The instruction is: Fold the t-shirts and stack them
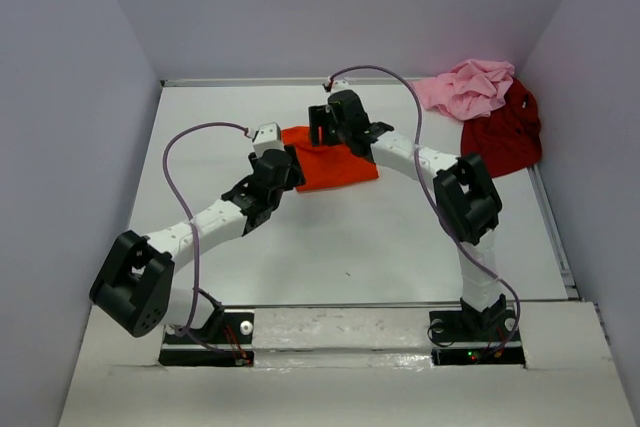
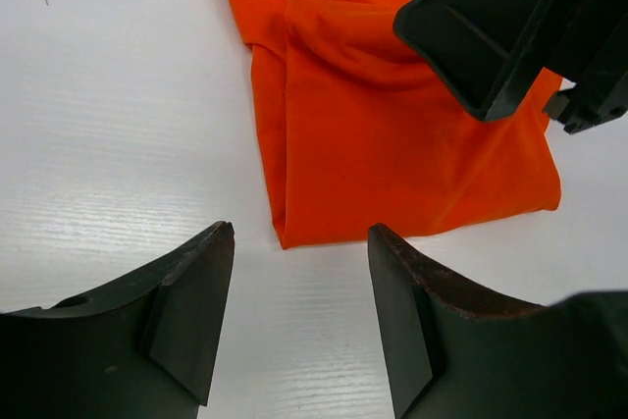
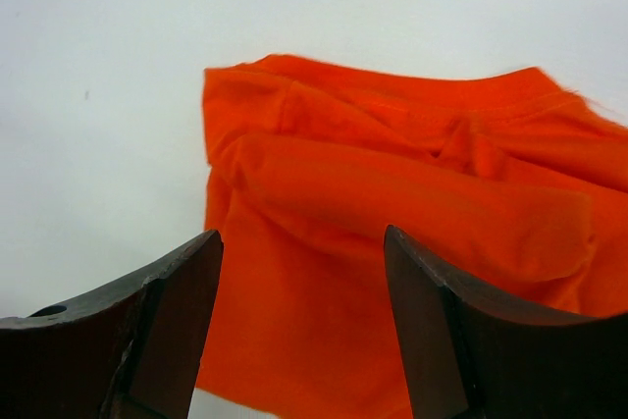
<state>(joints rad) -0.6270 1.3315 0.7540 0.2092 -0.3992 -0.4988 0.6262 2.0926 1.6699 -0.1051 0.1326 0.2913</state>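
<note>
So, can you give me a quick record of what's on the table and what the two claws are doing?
orange shirt: folded, flat on the table
pink shirt: crumpled, far right corner
red shirt: crumpled, next to pink shirt
left gripper: open, empty, by orange shirt's edge
right gripper: open, empty, over orange shirt

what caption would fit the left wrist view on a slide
Open left pincer over the white table, facing a folded orange t-shirt, with the right pincer at the shirt's far side.
</note>
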